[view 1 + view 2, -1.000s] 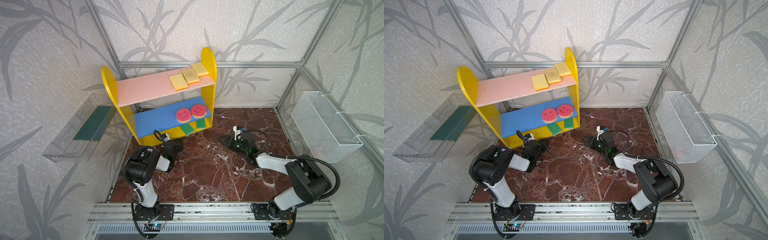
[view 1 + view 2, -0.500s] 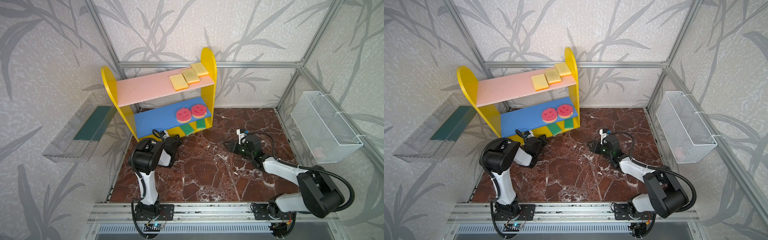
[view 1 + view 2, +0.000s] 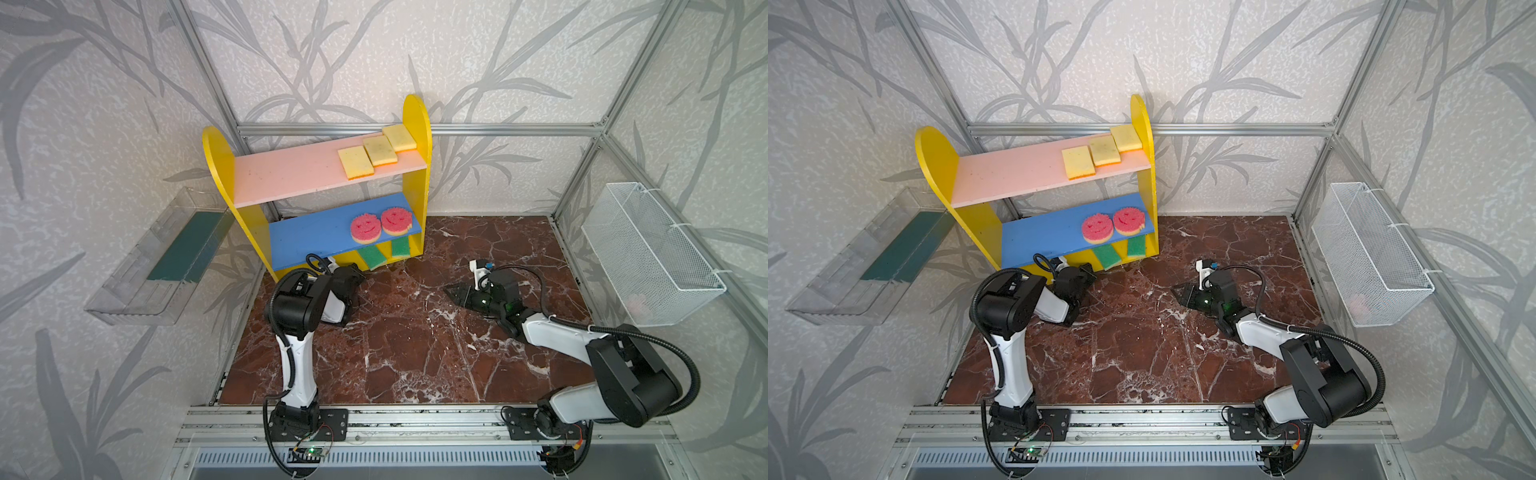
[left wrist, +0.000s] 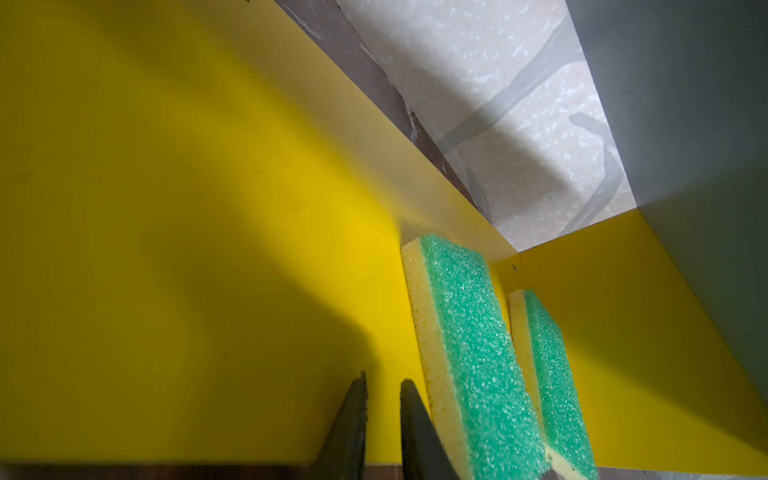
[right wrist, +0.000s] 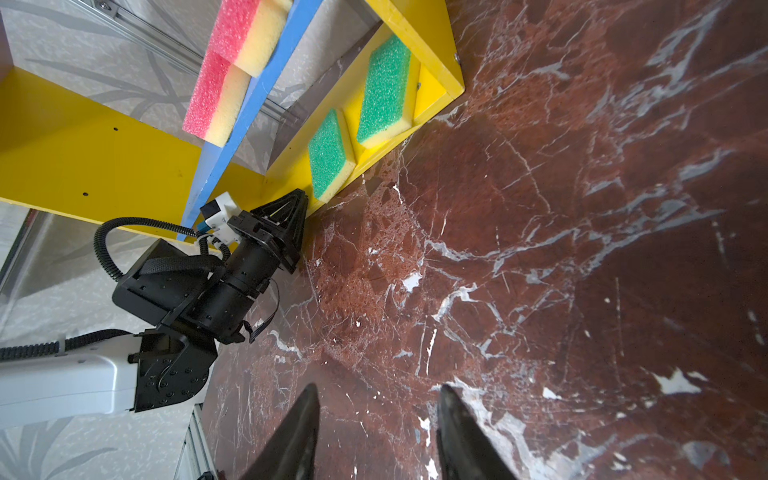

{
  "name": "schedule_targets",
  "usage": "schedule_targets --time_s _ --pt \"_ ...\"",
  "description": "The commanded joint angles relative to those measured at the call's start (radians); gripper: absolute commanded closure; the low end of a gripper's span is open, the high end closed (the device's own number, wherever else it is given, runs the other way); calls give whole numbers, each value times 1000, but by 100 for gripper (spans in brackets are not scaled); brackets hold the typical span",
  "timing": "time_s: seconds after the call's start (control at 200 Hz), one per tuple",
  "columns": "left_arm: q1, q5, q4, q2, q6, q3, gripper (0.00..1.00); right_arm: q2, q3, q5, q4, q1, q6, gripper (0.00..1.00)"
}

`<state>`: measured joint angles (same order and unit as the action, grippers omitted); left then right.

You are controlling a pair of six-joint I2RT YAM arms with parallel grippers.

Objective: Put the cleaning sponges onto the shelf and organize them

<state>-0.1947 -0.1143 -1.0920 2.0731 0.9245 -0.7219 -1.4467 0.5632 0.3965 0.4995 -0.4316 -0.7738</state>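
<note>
**Sponges (image 3: 379, 151) sit on all three tiers**

At upper left of both top views the shelf (image 3: 218, 166) stands against the back wall, and each board carries its load at the right end.

On the pink upper board three yellow pads lie in a slanting row, edge to edge. They are the front yellow sponge (image 3: 355, 163), the middle yellow sponge (image 3: 1105, 150) and the back yellow sponge (image 3: 399, 137), which is against the right side panel.

On the blue middle board the left smiley sponge (image 3: 365, 228) and the right smiley sponge (image 3: 396, 221) lie face up and touching. Both hang a little over the front edge.

On the yellow base the left green sponge (image 3: 372, 257) lies askew and pokes out past the front edge. The right green sponge (image 3: 400, 246) lies just beside the side panel, with a narrow strip of base between the two.

My left tool (image 4: 382, 380) is low at the front edge of the base, just left of the left green sponge. Its fingers are almost pressed together, with a slim gap and nothing in it. I cannot tell whether it touches the foam.

My right tool (image 5: 376, 390) hangs over the bare marble counter (image 3: 415, 353), right of centre in the top views and well apart from the shelf. Its fingers are spread, with nothing between them.
</note>
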Motion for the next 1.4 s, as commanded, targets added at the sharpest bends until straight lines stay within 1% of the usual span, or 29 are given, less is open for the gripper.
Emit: schedule_targets --time_s 0.0,0.41,0.485,0.535,0.615,0.68,0.8,0.86,0.89,0.91,1.089,1.169,1.229,1.294,1.349,1.394 --pt "6 38 30 30 -43 -67 81 -15 -10 18 31 2 -9 55" --pt "0 133 73 109 35 -161 80 -27 -1 10 24 2 0 55" --pt "-3 140 73 109 36 -160 79 -30 6 9 17 2 1 53" --pt "-5 141 73 102 39 -151 79 -34 19 10 2 3 6 50" --pt "-5 137 54 79 41 -121 75 -59 61 20 -39 3 11 44" --pt "-5 143 48 54 42 -94 70 -93 96 33 -48 3 -2 41" --pt "-9 158 33 7 54 -30 58 -189 163 49 -11 -9 -56 39" --pt "-12 156 7 -15 63 19 55 -240 208 46 5 -25 -82 38" --pt "-12 158 -8 -29 66 43 53 -254 233 44 8 -36 -92 38" --pt "-13 158 -16 -37 69 60 52 -292 251 40 10 -44 -99 38" --pt "-19 171 -99 -120 98 224 45 -474 436 -8 23 -125 -186 38" --pt "-20 183 -109 -182 106 295 42 -570 521 -44 44 -158 -239 40" --pt "-22 197 -79 -249 100 340 41 -637 578 -77 62 -176 -286 44" --pt "-23 204 -2 -348 89 381 40 -703 638 -111 85 -193 -331 48" --pt "-23 208 91 -447 61 404 39 -749 686 -145 86 -209 -352 49" --pt "-23 203 211 -547 31 412 39 -779 729 -167 77 -220 -362 49"
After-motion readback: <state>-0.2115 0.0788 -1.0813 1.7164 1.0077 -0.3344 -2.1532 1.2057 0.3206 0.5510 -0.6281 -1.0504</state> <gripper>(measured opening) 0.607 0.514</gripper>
